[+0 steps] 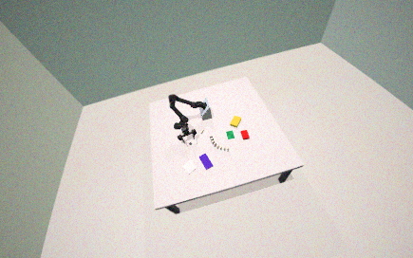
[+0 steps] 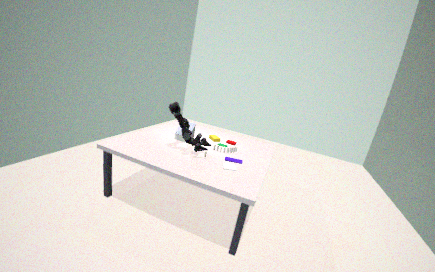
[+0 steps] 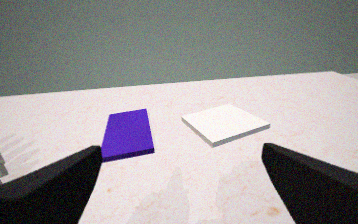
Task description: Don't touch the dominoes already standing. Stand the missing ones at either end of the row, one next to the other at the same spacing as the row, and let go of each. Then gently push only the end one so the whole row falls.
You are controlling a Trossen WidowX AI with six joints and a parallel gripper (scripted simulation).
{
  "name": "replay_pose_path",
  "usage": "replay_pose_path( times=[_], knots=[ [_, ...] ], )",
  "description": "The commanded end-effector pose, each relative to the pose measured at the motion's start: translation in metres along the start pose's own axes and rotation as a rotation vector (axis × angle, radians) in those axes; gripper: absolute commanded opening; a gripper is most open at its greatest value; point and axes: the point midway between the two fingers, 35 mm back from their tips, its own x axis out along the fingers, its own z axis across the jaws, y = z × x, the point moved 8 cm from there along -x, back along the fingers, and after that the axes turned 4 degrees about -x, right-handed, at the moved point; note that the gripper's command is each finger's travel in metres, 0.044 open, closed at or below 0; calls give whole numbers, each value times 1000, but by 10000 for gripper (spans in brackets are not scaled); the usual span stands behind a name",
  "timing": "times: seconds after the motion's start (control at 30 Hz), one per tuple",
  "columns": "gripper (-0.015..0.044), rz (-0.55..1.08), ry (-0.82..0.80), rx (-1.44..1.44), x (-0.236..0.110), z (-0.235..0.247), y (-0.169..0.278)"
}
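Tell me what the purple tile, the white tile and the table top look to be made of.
Purple tile: flat, even, matte colour with no grain; likely plastic or painted board. White tile: same matte, plain slab with sharp edges; probably alike. Table top: pale surface with faint warm mottling, low sheen; perhaps stone-look laminate, though the look leaves it open.

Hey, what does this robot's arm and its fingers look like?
The arm is slim, black and jointed, with a pale grey block at the base. The gripper has two dark, matte, wedge-shaped fingers with flat faces. No cables or markings are visible at this resolution.
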Motion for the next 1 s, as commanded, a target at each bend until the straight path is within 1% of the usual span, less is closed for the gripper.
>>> replay_pose_path(
  times=[0.0, 0.13, 0.3, 0.33, 0.4, 0.43, 0.73, 0.77, 0.97],
  knots=[
    [440, 152, -25, 129, 44, -9, -17],
    [440, 412, -66, 298, 79, -5, -33],
    [440, 798, -86, 373, 99, 3, -57],
    [440, 837, -57, 365, 103, 1, -63],
    [440, 903, -56, 356, 103, 2, -69],
    [440, 943, -19, 338, 107, -1, -75],
    [440, 1223, -14, 205, 98, 4, -96],
    [440, 1251, 19, 173, 100, 1, -103],
    [440, 1402, 8, 34, 87, 1, -119]
  ],
)
